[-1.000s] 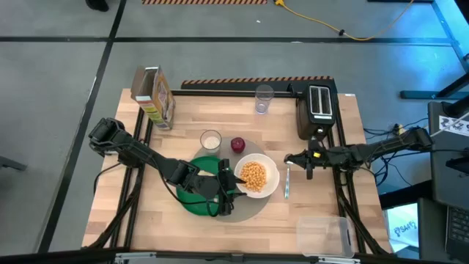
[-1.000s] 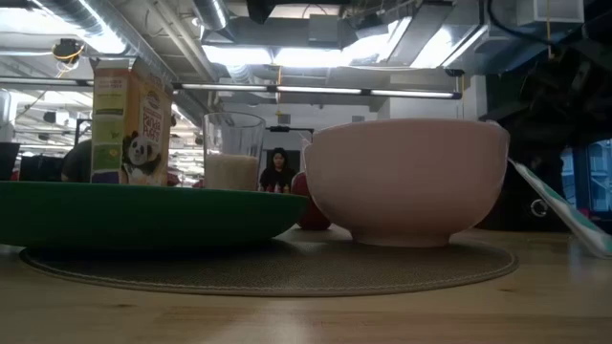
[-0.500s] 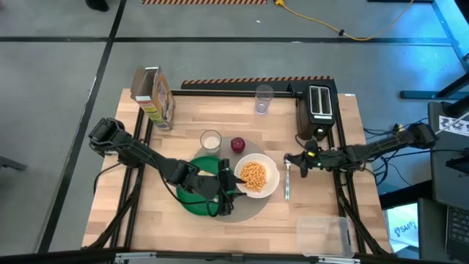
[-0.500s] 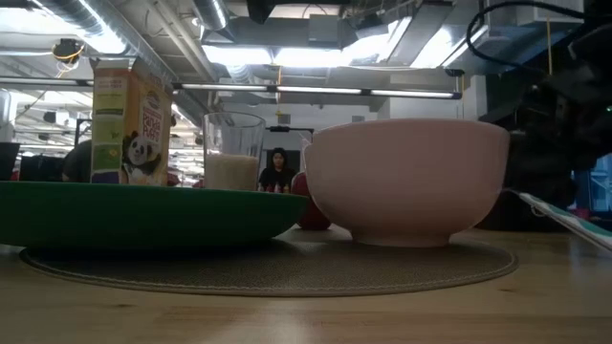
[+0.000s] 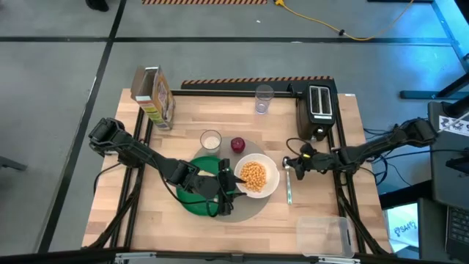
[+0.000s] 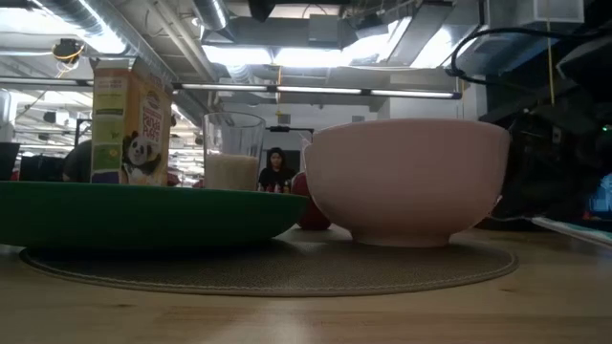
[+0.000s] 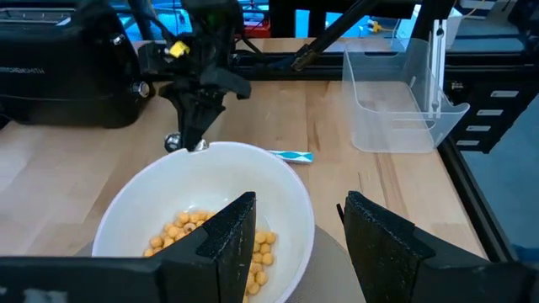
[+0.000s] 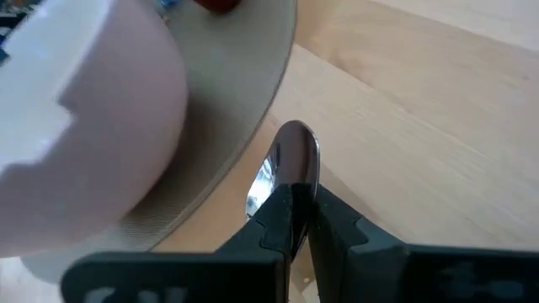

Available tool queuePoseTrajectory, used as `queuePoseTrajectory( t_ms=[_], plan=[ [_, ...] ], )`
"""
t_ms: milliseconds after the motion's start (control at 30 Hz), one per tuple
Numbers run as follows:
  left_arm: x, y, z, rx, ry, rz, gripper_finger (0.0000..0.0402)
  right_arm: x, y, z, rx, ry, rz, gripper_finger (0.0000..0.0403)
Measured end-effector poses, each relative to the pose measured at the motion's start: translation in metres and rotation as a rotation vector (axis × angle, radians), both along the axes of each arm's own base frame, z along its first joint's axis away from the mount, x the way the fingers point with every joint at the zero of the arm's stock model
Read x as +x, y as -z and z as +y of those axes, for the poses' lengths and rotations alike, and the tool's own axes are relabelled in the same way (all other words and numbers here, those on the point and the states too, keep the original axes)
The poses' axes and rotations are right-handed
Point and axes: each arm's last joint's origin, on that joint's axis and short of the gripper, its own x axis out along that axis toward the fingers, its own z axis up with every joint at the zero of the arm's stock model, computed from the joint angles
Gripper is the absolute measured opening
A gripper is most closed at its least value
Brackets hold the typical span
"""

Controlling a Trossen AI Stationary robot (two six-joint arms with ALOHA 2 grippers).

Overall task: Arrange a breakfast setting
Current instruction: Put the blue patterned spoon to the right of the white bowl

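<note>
The silver spoon [image 8: 286, 168] is being pinched between the fingers of the right gripper [image 5: 291, 164], w/ its bowl end sticking out just beside the edge of the round grey mat [image 5: 249, 210] and next to the white bowl [image 5: 254, 177]; the handle is lying along the table toward the front in the high view. The spoon-placing step is judged to be in hand.

The bowl, filled w/ cereal, is sitting on the mat beside the round green plate [image 5: 192, 202]. The red apple [image 5: 237, 144] and small milk glass [image 5: 210, 140] are standing at the mat's far edge. No bagel is being seen.

The left gripper [image 5: 229, 180] is being held released, fingers apart, over the plate's edge next to the bowl.

Next move, as judged: spoon to be lowered flat beside the mat, then let go w/o nudging the bowl.
</note>
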Motion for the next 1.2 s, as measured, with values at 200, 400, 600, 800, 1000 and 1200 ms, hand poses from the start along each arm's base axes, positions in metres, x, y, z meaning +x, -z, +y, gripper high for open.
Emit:
queuePoseTrajectory(
  t_ms=[200, 400, 600, 800, 1000, 1200],
  plan=[
    [0.0, 0.0, 0.0, 0.005, 0.002, 0.0, 0.0169, 0.006, 0.006, 0.001, 0.009, 0.023, 0.012, 0.0021],
    [0.0, 0.0, 0.0, 0.004, 0.002, -0.002, 0.0169, 0.011, 0.01, 0.001, 0.014, 0.069, -0.004, 0.0021],
    [0.0, 0.0, 0.0, 0.003, 0.002, -0.002, 0.0169, 0.012, 0.015, 0.002, 0.029, 0.097, 0.023, 0.0021],
    [0.0, 0.0, 0.0, 0.004, 0.002, -0.002, 0.0169, 0.013, 0.013, 0.002, 0.028, 0.096, -0.004, 0.0021],
    [0.0, 0.0, 0.0, 0.004, 0.002, -0.002, 0.0169, 0.013, 0.013, 0.002, 0.024, 0.085, 0.001, 0.0049],
    [0.0, 0.0, 0.0, 0.003, 0.001, -0.003, 0.0169, 0.013, 0.013, 0.002, -0.012, 0.077, 0.003, 0.0124]
  ],
)
